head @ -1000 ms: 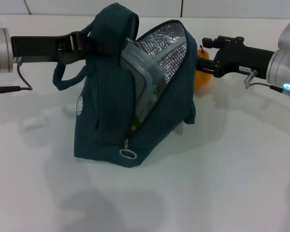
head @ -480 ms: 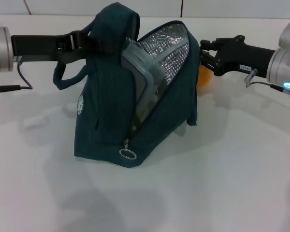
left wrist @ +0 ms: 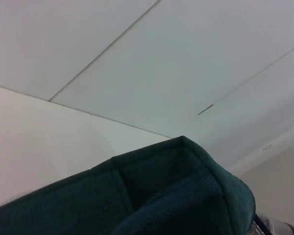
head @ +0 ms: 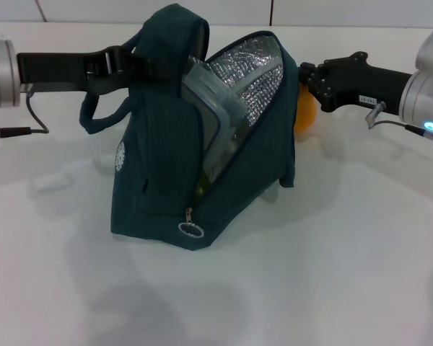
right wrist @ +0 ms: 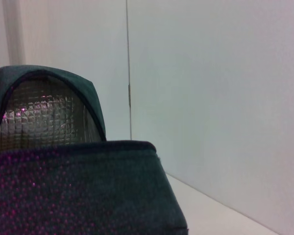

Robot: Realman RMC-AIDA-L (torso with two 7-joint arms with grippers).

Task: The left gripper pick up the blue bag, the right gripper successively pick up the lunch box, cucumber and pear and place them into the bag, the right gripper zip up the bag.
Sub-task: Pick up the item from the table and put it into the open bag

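Pear point(head: 305, 112) now tucked behind blue bag point(head: 202, 144) rim, right gripper point(head: 304, 78) nearly shut beside it, left gripper point(head: 119, 61) pinching bag flap.

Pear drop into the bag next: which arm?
Right. The right pincer is beside the pear at the blue bag rim; the left pincer is busy gripping the bag flap.

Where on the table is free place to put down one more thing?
The table is bare in front of the blue bag and under each arm. Crowded: behind the bag's right edge, where the right claw is beside the pear.
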